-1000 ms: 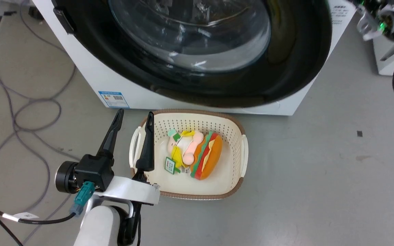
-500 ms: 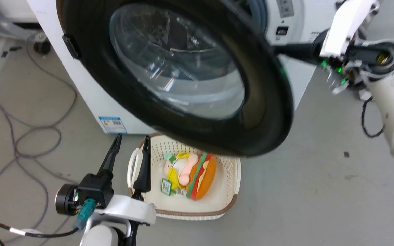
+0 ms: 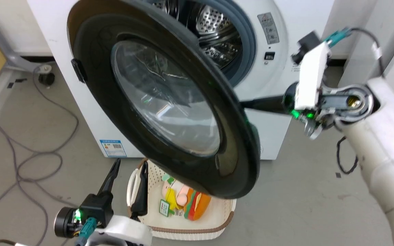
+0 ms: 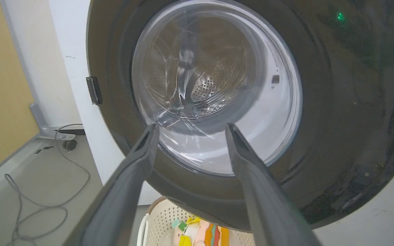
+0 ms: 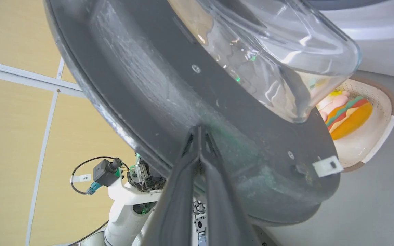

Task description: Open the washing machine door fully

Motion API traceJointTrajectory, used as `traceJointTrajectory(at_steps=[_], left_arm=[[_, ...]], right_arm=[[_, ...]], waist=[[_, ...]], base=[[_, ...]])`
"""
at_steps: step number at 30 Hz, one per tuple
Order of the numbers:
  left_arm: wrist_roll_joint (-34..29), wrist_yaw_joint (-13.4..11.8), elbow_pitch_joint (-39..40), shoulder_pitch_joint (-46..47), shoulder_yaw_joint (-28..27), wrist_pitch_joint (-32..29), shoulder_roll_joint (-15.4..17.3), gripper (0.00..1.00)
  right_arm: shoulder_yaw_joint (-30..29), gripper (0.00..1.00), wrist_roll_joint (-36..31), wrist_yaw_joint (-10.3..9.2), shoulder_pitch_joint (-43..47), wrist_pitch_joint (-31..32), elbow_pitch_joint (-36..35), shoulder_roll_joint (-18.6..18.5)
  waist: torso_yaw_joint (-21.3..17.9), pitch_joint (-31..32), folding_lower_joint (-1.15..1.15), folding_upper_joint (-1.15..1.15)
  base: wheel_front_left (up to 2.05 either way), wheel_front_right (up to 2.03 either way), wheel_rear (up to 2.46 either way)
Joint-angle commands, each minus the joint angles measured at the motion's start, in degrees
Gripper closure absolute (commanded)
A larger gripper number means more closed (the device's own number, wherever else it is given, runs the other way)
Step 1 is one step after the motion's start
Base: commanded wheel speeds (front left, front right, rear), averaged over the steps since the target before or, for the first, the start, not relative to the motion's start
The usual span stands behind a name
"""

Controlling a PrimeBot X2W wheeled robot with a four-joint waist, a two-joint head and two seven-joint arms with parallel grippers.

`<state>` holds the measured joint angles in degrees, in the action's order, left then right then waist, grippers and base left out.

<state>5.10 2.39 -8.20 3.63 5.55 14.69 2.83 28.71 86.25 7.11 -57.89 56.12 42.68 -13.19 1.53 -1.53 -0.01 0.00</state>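
The washing machine [image 3: 282,54] is white, and its steel drum [image 3: 214,27] shows behind the half-swung washing machine door [image 3: 233,164]. The door is hinged on the left, with a glossy black ring around a clear glass bowl [image 3: 162,99]. My right gripper's fingers [image 3: 262,103] reach behind the door's free right edge. In the right wrist view my right gripper [image 5: 199,129] is shut, its tips against the door's matte inner face [image 5: 169,89]. My left gripper [image 3: 130,164] stands open and empty low in front of the door; the left wrist view has the left gripper [image 4: 191,127] facing the glass.
A cream perforated basket [image 3: 217,220] with a plush hamburger toy [image 3: 197,206] sits on the floor under the door's lower edge. Grey cables [image 3: 29,160] loop on the floor at left. A blue label [image 3: 112,147] marks the washer's lower front.
The head camera has tilted up. The door has swung further out from the washer, uncovering the drum, with my right gripper shut behind its free edge. My left gripper stays open.
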Motion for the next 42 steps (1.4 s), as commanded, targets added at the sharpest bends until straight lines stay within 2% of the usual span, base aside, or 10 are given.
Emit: traceJointTrajectory(at_steps=[1, 12, 23, 27, 33, 34, 35, 36, 42], left_arm=[[-0.43, 0.24, -0.16, -0.87, -0.19, 0.30, 0.05, 0.00], [-0.61, 0.25, -1.09, -2.83, -0.13, 0.30, 0.05, 0.00], [-0.67, 0.25, -1.72, -3.35, 0.04, 0.30, 0.05, 0.00], [-0.56, 0.19, -1.77, -3.42, 0.15, 0.30, 0.05, 0.00], [0.02, -0.09, -1.74, -3.41, 0.51, 0.30, 0.05, 0.00], [0.11, -0.14, -1.74, -3.46, 0.50, 0.30, 0.05, 0.00], [0.14, -0.16, -1.76, -3.49, 0.49, 0.30, 0.05, 0.00], [0.16, -0.17, -1.78, -3.54, 0.44, 0.30, 0.05, 0.00], [-0.25, 0.05, -2.23, -3.21, -0.08, 0.30, 0.05, 0.00]], right_arm=[[0.44, 1.00, 0.53, 0.37, 2.26, 0.70, -1.55, 0.58], [2.00, 1.00, 4.67, 0.37, 11.51, 5.75, -12.93, 3.25], [4.01, 1.00, 5.50, 0.37, 16.24, 4.81, -19.94, 5.57], [2.39, 1.00, 6.07, 0.37, 17.71, 1.84, -21.27, 5.78], [-6.15, 1.00, 6.23, 0.37, 24.49, -12.42, -28.58, 5.19], [-7.97, 0.72, 6.41, 0.37, 26.32, -15.24, -29.86, 5.25], [-9.30, 0.06, 6.25, 0.37, 28.17, -17.52, -31.33, 5.07], [-10.37, 0.00, 5.33, 0.37, 30.06, -19.87, -33.01, 4.61], [-16.54, 0.00, 2.03, 0.37, 42.68, -32.82, -39.82, 4.86]], waist=[[0.02, 0.41, 0.01, 0.00], [0.72, 2.46, 0.01, 0.00], [1.50, 2.49, 0.01, 0.00], [1.49, 2.40, 0.01, 0.00], [1.20, 2.16, 0.01, 0.00], [1.00, 2.12, 0.01, 0.00], [0.82, 2.07, 0.01, 0.00], [0.61, 2.05, 0.01, 0.00], [-0.54, 1.79, 0.01, 0.00]], base=[[0.00, 0.00, 0.00], [0.00, 0.00, 0.00], [0.00, 0.00, 0.00], [0.00, 0.00, 0.00], [0.00, 0.00, 0.00], [0.00, 0.00, 0.00], [0.00, 0.00, 0.00], [0.00, 0.00, 0.00], [0.00, 0.00, 0.00]])
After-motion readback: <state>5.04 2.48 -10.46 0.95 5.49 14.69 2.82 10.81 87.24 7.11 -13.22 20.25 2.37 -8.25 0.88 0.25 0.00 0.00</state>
